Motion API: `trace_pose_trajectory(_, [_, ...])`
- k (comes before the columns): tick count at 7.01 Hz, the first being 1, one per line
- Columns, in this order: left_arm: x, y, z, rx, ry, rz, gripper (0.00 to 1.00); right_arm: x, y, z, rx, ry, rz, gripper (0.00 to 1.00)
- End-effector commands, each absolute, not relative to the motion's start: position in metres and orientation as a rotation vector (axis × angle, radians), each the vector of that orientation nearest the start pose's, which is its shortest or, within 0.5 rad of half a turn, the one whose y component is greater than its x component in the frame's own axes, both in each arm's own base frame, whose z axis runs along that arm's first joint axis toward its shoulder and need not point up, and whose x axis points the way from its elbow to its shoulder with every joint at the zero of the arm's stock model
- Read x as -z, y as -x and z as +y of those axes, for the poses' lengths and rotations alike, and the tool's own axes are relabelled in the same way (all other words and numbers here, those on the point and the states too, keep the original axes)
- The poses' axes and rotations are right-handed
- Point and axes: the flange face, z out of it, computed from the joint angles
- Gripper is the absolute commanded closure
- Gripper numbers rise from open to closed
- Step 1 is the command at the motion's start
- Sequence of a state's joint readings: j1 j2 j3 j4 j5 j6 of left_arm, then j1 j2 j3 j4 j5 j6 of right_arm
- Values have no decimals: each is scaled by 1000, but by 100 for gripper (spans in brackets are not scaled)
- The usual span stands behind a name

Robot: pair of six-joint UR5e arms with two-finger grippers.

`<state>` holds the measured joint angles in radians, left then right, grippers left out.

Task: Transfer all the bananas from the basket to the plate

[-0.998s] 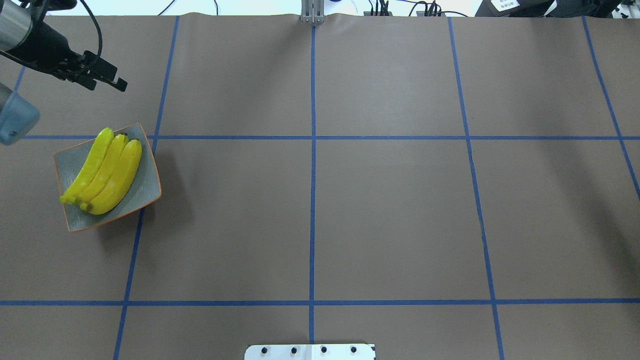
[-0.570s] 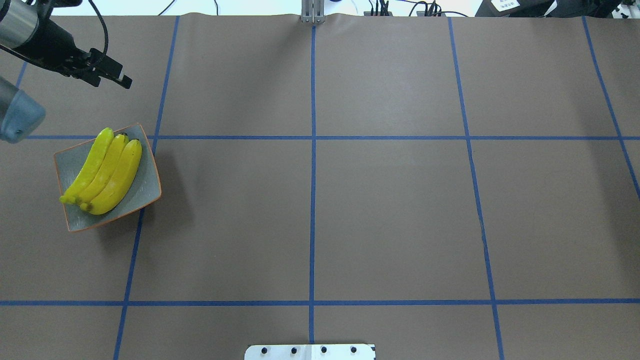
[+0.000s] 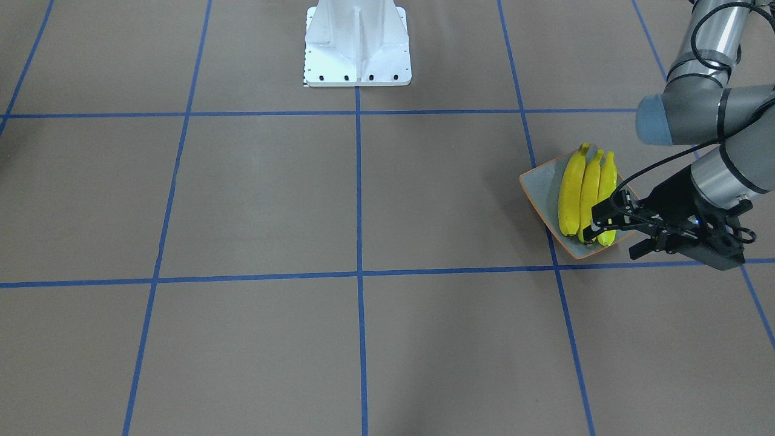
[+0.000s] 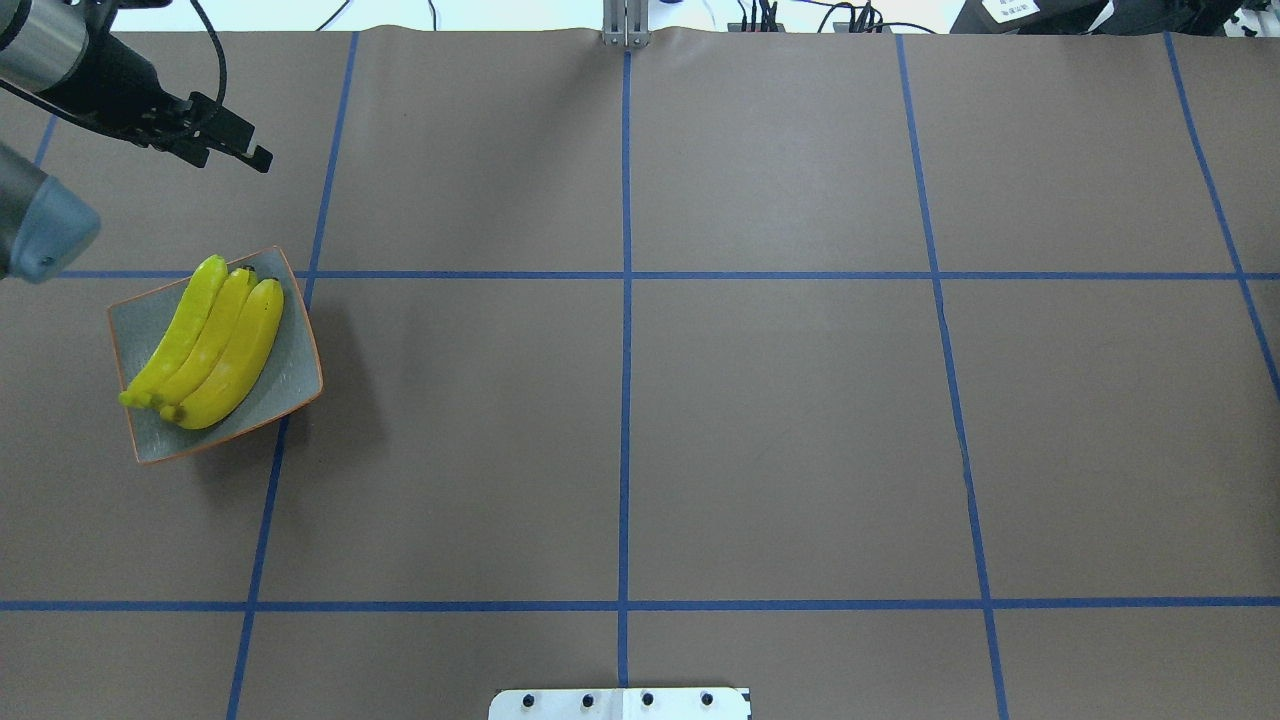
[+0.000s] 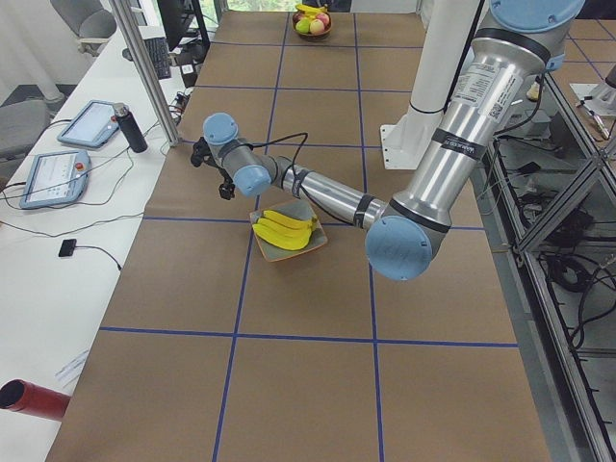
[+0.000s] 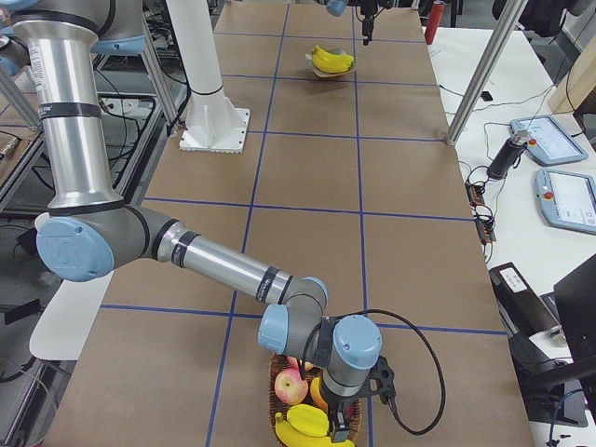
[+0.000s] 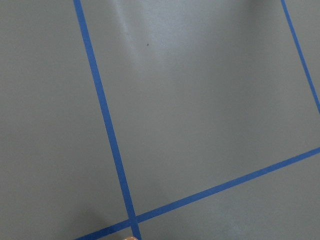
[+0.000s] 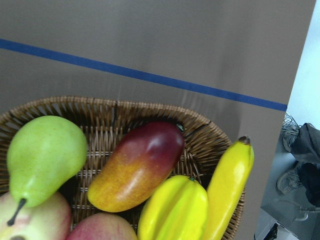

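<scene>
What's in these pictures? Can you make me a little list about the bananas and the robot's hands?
plate: grey-blue, holds three bananas side by side
basket: one banana lies among other fruit
left gripper: open, empty, in the air away from the plate
right gripper: above the basket; open
left to move: one banana

A robot lab: tape-gridded table, teach pendants alongside.
</scene>
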<state>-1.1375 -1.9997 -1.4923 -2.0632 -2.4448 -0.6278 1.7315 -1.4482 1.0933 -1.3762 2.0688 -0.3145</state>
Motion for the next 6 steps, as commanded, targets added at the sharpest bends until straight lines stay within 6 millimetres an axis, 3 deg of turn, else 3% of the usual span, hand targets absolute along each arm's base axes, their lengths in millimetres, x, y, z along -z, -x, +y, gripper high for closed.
trace_pose_trajectory(1, [-379, -233, -623, -198, -277, 1087, 0, -861, -170, -482, -66, 37, -418, 0])
trace_pose_trajectory(3, [-372, -237, -624, -204, -282, 1090, 0, -886, -164, -485, -145, 32, -392, 0])
trace_pose_trajectory(6, [-372, -238, -624, -204, -284, 1087, 0, -875, -151, -506, -231, 38, -392, 0])
